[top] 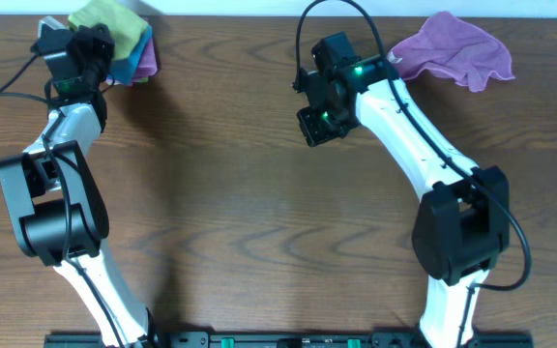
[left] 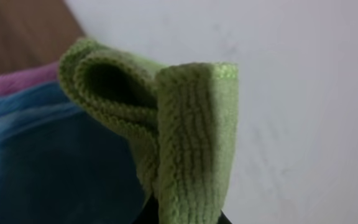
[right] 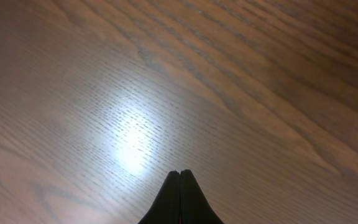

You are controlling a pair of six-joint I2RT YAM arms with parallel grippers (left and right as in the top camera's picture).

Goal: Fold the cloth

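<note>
Though indistinct overhead, the cloth (left: 191, 143) between left fingers (left: 145, 215) in wrist view

No readable text, labels or numbers anywhere.

I have a wood-grain table (top: 259, 193) under everything. Near its far right edge, a purple cloth (top: 453, 48) lies loosely crumpled. At the far left corner I make out a bright blue cloth (top: 137, 43) bunched up, with a pink cloth (top: 151, 62) touching it. Past that corner is a plain white surface (left: 291, 93). A patch of glare (right: 132, 146) sits on the wood.
</note>
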